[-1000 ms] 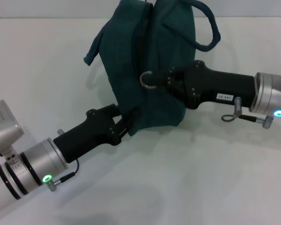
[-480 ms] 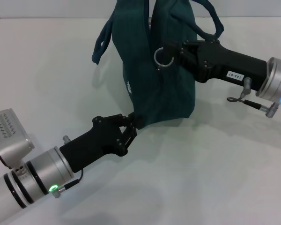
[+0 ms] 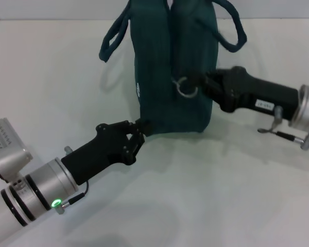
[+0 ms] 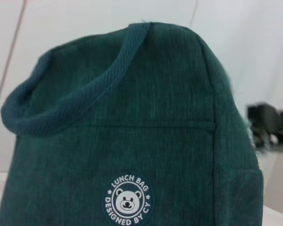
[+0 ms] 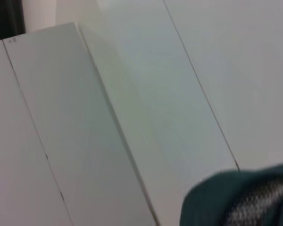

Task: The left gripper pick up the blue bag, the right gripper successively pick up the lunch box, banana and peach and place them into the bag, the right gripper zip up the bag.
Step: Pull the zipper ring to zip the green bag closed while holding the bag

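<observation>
The blue bag [image 3: 170, 67] stands upright on the white table, its handles [image 3: 112, 37] drooping to either side. My left gripper [image 3: 137, 128] is shut on the bag's lower near corner. My right gripper [image 3: 195, 82] is against the bag's near side, shut on the zipper's silver ring pull [image 3: 184, 88]. In the left wrist view the bag [image 4: 179, 155] fills the frame, with its round white bear logo [image 4: 127, 201] and one handle loop [image 4: 66, 101]. A scrap of teal bag fabric [image 5: 245, 197] shows in the right wrist view. The lunch box, banana and peach are out of view.
The white table [image 3: 206, 195] stretches around the bag, with a pale wall line behind it. My right arm [image 3: 268, 100] reaches in from the right, and its dark body [image 4: 269, 125] shows past the bag in the left wrist view. White wall panels [image 5: 108, 117] fill the right wrist view.
The bag has swung from leaning to upright. My right gripper moved a little sideways with the ring pull, ending at the same height. My left gripper stayed on the bag's lower corner.
</observation>
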Motion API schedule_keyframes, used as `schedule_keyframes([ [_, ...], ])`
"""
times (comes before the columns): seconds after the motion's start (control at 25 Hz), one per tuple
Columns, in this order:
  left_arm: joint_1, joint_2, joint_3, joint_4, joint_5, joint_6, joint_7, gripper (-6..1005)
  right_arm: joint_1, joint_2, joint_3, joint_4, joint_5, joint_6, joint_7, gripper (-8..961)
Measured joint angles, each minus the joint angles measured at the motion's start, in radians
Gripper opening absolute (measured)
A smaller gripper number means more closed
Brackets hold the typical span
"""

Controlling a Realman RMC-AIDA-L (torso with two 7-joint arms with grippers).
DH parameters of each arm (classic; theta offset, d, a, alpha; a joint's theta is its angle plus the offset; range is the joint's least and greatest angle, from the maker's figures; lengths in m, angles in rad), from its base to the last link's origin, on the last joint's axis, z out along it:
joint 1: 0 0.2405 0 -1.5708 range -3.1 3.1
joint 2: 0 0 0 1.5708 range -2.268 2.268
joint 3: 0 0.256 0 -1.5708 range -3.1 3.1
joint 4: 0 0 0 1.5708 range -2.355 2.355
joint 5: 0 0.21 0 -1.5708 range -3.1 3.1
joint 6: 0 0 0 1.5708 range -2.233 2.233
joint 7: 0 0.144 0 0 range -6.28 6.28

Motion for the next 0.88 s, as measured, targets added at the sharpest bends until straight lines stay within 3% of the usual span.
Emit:
schedule_keyframes([
  [0.36,-0.005,0.003,0.000,0.000,-0.029,-0.001,-0.002,57,-0.066,0.000,0.000,-0.001,-0.002,-0.014,-0.011,17],
  [0.88,-0.007,0.003,0.003,0.000,-0.029,0.000,-0.003,55,-0.066,0.004,-0.009,0.002,-0.002,0.022,-0.015,26],
])
